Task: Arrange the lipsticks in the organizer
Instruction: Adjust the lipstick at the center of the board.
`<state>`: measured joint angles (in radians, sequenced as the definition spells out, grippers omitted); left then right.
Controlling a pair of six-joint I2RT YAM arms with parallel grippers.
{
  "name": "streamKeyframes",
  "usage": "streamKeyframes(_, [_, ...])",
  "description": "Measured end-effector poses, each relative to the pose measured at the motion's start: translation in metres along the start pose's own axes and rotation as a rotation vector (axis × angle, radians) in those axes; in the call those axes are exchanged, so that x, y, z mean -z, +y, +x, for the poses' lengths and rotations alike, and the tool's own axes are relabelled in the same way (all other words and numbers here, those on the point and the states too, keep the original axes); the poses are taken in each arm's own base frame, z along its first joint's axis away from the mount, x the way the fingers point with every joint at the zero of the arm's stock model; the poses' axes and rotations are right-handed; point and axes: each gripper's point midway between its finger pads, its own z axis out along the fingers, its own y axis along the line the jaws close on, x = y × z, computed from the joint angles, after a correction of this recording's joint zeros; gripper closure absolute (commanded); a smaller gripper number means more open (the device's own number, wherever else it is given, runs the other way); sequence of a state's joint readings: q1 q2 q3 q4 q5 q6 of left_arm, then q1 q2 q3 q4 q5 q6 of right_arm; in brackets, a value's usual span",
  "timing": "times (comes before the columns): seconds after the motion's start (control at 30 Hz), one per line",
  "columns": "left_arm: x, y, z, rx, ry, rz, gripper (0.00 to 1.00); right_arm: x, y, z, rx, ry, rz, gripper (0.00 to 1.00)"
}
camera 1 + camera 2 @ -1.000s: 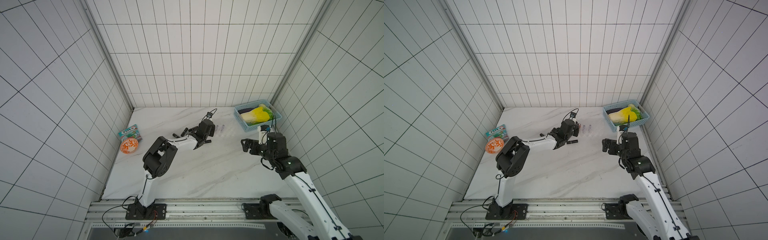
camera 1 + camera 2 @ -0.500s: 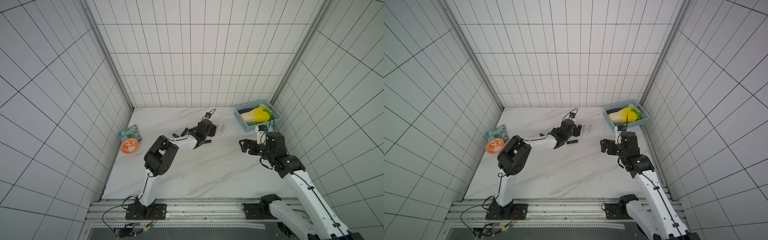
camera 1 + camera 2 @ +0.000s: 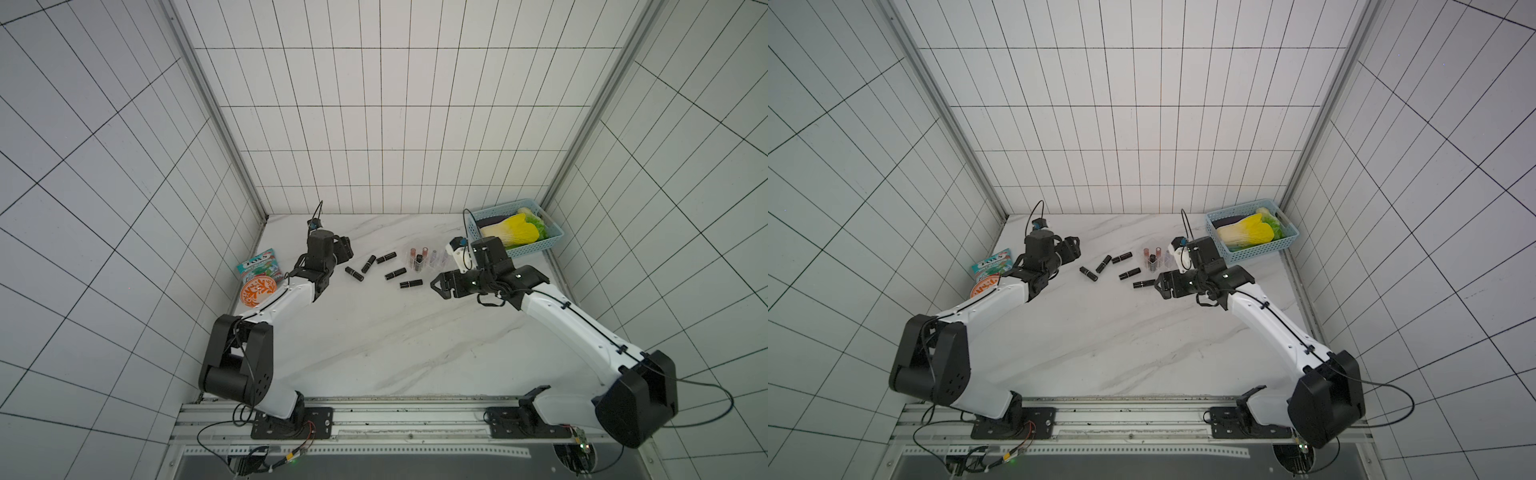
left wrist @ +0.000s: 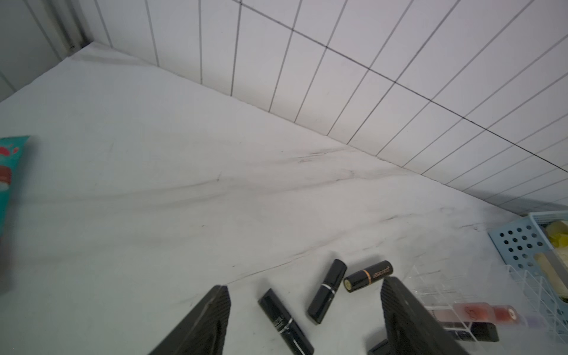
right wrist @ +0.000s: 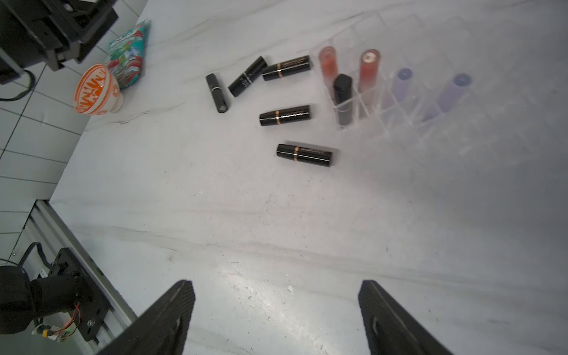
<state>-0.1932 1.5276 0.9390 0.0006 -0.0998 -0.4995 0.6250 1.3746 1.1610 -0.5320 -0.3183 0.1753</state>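
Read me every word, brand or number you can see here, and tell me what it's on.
Teal snack packet: bold white brand letters, too blurred to read reliably.
Gold-banded black lipstick: gold lettering along its side, too small to read.
Orange patterned bowl: decoration only, no words.
Nothing else shows readable text.

Wore white links (image 3: pixel 286 300) between boxy black joints (image 3: pixel 237 365); trailed thin black cables (image 3: pixel 706 386); ended in ribbed black fingers (image 5: pixel 166 316); sat on black baseplates (image 3: pixel 291 422).
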Motion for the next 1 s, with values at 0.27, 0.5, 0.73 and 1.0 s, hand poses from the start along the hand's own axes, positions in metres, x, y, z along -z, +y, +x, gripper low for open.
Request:
streamKeyframes(0.27, [-0.058, 0.020, 0.056, 0.027, 0.277, -0.026, 0.25, -0.075, 0.042, -0.042, 0.146, 0.072, -0.070, 0.19])
streamKeyframes(0.5, [-0.085, 0.029, 0.070, 0.037, 0.362, -0.033, 0.34, -0.118, 0.060, -0.031, 0.193, 0.150, -0.092, 0.21])
streamKeyframes(0.73, [-0.100, 0.041, 0.071, 0.067, 0.391, -0.023, 0.53, -0.125, 0.071, -0.029, 0.219, 0.162, -0.097, 0.25])
streamKeyframes(1.0, [-0.107, 0.037, 0.083, 0.058, 0.427, -0.011, 0.57, -0.126, 0.068, -0.028, 0.219, 0.167, -0.082, 0.26])
